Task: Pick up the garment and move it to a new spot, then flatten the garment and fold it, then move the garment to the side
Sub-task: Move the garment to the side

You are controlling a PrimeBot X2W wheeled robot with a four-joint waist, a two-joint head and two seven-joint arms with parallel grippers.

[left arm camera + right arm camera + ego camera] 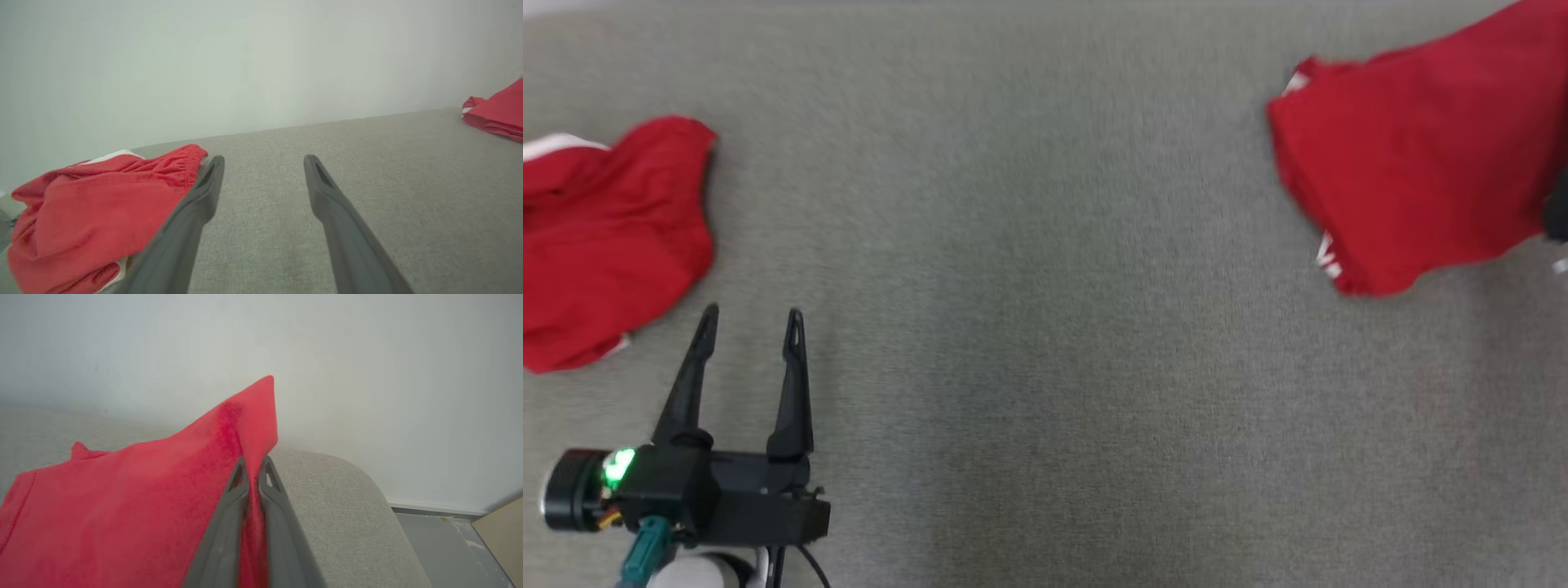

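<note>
Item 1, right gripper [253,463]: in the right wrist view its two dark fingers are pressing together on a fold of the red garment [122,506]. The cloth is running up between them and rising to a peak above the tips, in the centre of the frame. The rest of the fabric is spreading toward the lower left of that frame.

Item 2, location of the red garment [1421,163]: in the head view it is occupying the upper right of the frame and running off the right edge. White markings are showing along its lower left border. The picture is blurring here, so whether its lower part is touching the grey upholstered surface [1045,327] cannot be told. In the left wrist view the same piece [496,110] is showing at the far right edge.

Item 3, left gripper [753,314]: it is sitting at the lower left of the head view with its fingers standing well apart and gripping nothing. A green light is glowing on its body.

Item 4: a second red garment [605,237] is lying crumpled at the left edge of the head view, a white band showing at its top. In the left wrist view it [94,208] is lying just beside one finger; contact cannot be told.

Item 5: a pale wall [367,375] is standing behind the surface.
</note>
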